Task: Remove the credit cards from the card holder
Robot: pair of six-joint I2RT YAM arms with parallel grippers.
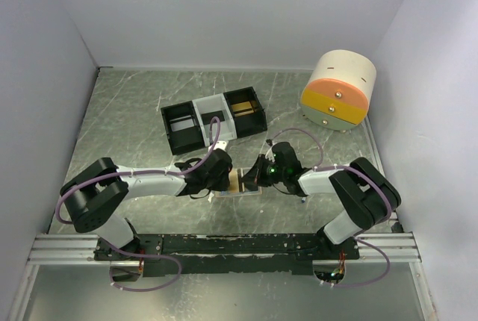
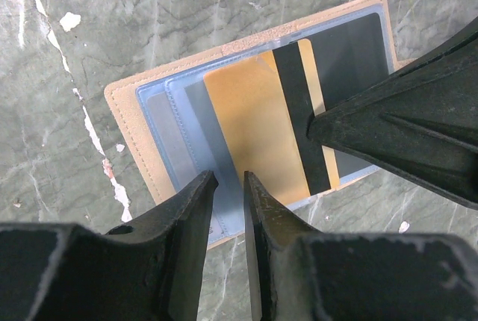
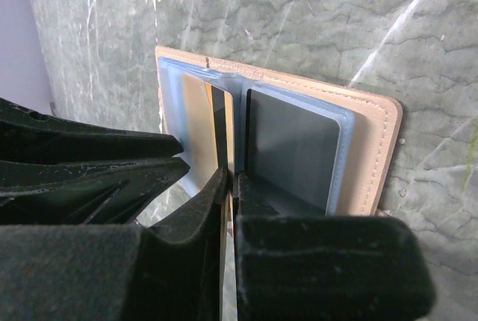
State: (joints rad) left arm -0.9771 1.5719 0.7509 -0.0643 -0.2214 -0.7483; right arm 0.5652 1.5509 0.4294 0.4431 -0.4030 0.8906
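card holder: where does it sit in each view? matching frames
Top external: card holder low centre, between left gripper and right gripper.
Left wrist: centre, lying open, just beyond the left gripper.
Right wrist: centre, open, beyond the right gripper.
Shared landmark: gold card with black stripe in it; tiny from above.

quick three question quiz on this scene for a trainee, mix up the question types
1. True or false: the card holder lies folded shut on the table.
2. The stripe on the gold card is: A white, B black, C red.
3. Fill in: the pincer whose tip meets that stripe belongs to the ___ arm.
Key: 1 false, it lies open; 2 B; 3 right, it is the right pincer.
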